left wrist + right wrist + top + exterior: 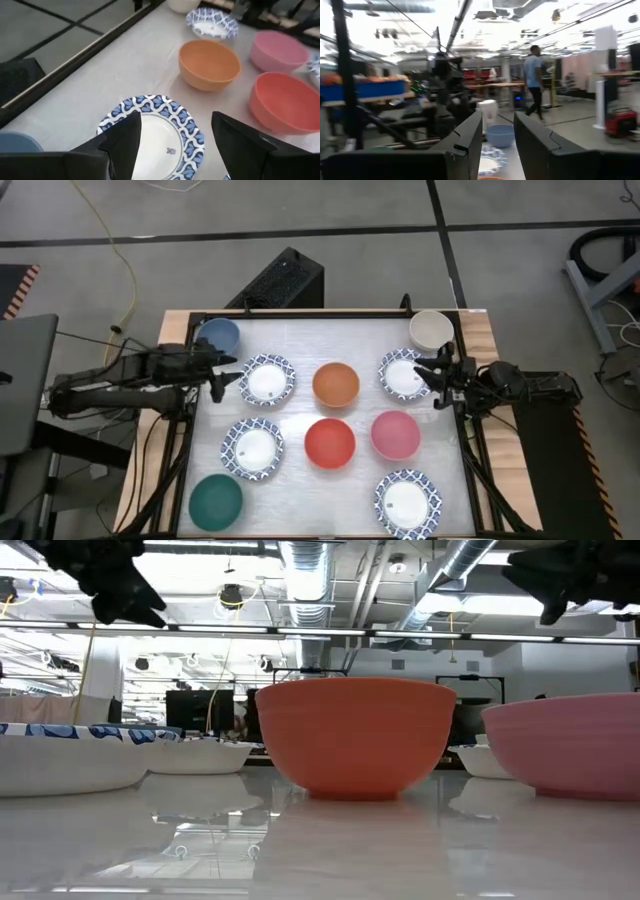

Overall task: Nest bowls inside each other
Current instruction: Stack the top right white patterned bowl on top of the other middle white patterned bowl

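Observation:
Ten bowls rest on their bases on the white table top. At the back are a blue one [218,335] and a cream one [431,330]. Four white bowls with blue patterned rims [267,379] [404,374] [252,447] [408,502] stand among the orange [335,384], red [329,443], pink [395,434] and green [216,502] bowls. My left gripper [222,376] [175,137] hovers open at the table's left side, above the edge of a patterned bowl [157,135]. My right gripper [433,380] [498,131] hangs open at the right side beside another patterned bowl, holding nothing.
A raised black frame [300,313] runs around the table top. A dark box [285,278] stands on the floor behind the far edge. In the low view the red bowl [355,735] and pink bowl [570,745] stand nearest. A person [535,80] walks in the room beyond.

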`<state>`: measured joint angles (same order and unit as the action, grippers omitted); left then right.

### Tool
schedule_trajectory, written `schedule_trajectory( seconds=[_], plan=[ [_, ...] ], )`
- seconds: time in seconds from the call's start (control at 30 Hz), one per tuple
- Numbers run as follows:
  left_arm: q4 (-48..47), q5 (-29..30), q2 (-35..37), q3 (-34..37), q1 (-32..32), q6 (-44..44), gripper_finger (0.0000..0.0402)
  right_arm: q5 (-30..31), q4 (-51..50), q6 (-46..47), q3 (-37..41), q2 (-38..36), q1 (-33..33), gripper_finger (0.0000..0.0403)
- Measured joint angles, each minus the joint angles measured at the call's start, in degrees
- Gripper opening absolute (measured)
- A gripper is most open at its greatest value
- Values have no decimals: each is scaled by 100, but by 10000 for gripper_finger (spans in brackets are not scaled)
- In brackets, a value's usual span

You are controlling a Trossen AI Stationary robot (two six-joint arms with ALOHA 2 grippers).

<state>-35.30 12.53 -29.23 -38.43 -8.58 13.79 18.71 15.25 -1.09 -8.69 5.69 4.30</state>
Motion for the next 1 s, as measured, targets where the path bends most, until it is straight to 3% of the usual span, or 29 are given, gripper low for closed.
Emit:
schedule_trajectory(
  seconds=[0.13, 0.3, 0.7, 1.0],
  plan=[
    [-5, -57, -560, -219, 1, -387, 232, 524, -611, -180, -505, 622, 1, 134],
    [-16, -72, -944, -298, -1, -582, 232, 1455, -2728, 428, -1387, 1685, -1, 134],
    [-103, -72, -935, -298, 1, -675, 232, 1464, -5039, 1143, -3225, 3886, -43, 134],
    [-130, -41, -927, -298, 1, -679, 232, 1436, -7443, 3030, -4307, 5184, -388, 134]
  ],
)
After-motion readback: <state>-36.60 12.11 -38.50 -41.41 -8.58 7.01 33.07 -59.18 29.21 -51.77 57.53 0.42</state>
